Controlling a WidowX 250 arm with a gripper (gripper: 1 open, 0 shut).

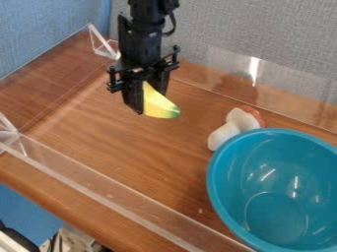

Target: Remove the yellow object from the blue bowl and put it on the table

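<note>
In the upper middle of the frame the hand (142,98) points down, clamped on the yellow banana (158,103) above the counter (93,138). The blue bowl (277,187) sits at lower right, a white lump (235,128) just beside its rim.

Gripper (141,98), upper centre over the table (93,128), with the yellow object (160,106) in its jaws, projecting to the lower right. Right of the gripper and somewhat nearer the camera: lumpy object (234,129) on the table. Further to the lower right: bowl (277,187), with the lumpy object just beside its far-left rim.
</note>
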